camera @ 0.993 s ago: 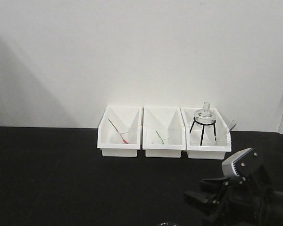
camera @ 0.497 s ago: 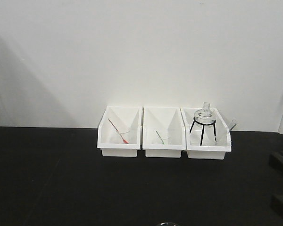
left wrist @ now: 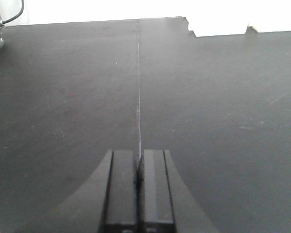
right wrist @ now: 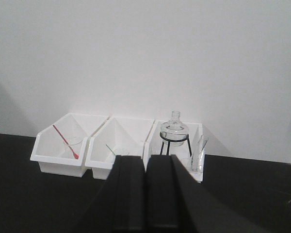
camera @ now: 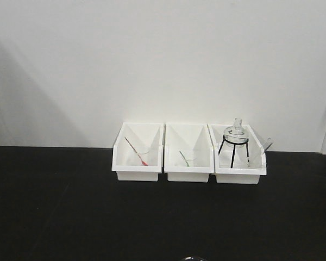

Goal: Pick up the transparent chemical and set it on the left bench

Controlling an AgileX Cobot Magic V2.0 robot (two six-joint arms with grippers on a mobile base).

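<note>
The transparent chemical is a small clear beaker with a clear tube (camera: 259, 153) leaning in it. It stands in the right-hand white bin (camera: 238, 176), beside a glass flask (camera: 237, 133) on a black tripod. In the right wrist view the beaker and tube (right wrist: 200, 154) sit just right of my right gripper (right wrist: 145, 156), which is shut, empty and well short of the bins. My left gripper (left wrist: 138, 151) is shut with nothing in it, low over the bare black bench (left wrist: 77, 97). Neither gripper shows in the front view.
The left bin (camera: 137, 173) holds a beaker with a red rod (camera: 136, 152). A beaker with a green rod (camera: 185, 159) is in the middle bin (camera: 188, 174). A thin seam (left wrist: 138, 73) runs along the bench. A white wall stands behind the bins. A glass rim (camera: 193, 259) peeks in at the bottom edge.
My right arm, seen at the lower right of the front view a second ago, has moved off to the right and out of that view. The bins and glassware have not moved.
</note>
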